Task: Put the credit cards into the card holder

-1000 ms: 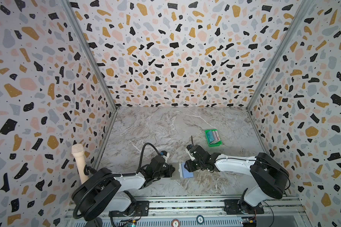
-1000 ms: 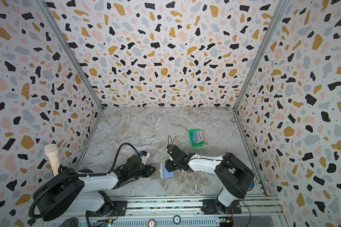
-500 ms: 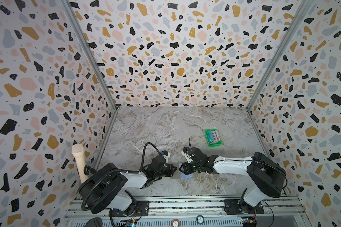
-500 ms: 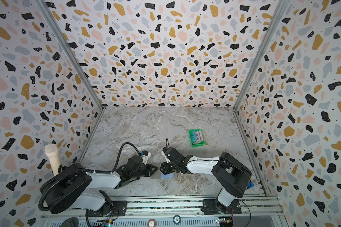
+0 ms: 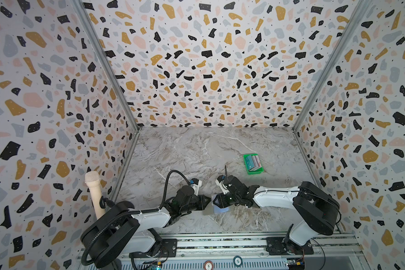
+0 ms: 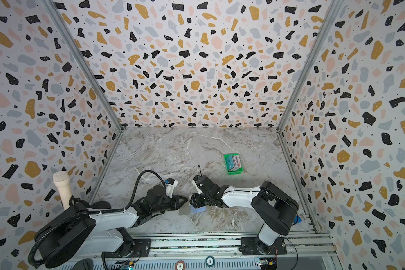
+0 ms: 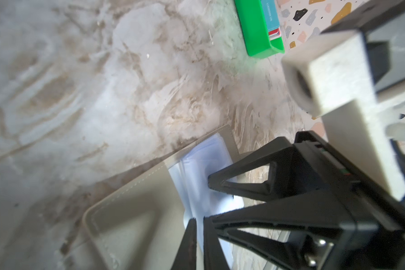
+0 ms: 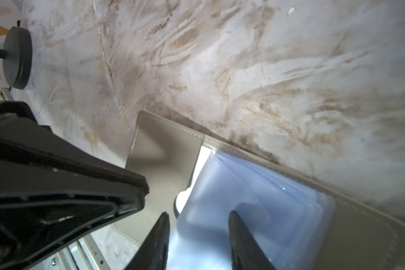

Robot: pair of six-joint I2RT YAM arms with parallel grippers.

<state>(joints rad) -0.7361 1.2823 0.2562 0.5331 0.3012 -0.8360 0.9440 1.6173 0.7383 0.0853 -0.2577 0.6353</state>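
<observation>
The card holder [image 5: 208, 210] lies open near the table's front middle, grey-taupe with bluish clear pockets [image 8: 262, 194]. My left gripper [image 5: 208, 201] sits low at its left side. Its jaws [image 7: 199, 221] stand almost together with a thin slit, tips at a pocket's edge; whether they pinch it I cannot tell. My right gripper [image 5: 216, 202] comes from the right, open, its fingers [image 8: 237, 231] straddling the pockets with nothing clamped between them. The credit cards [image 5: 254, 161] stand packed in a green tray [image 5: 255, 172] further back on the right.
A beige microphone-like post [image 5: 93, 189] stands at the front left by the wall; its round black base [image 8: 18, 57] shows in the right wrist view. Terrazzo walls close three sides. A metal rail [image 5: 220, 243] runs along the front edge.
My right gripper has slid left over the holder's pockets, and its jaws have narrowed slightly. The left gripper stays at the holder's left side while its arm has shifted a little.
</observation>
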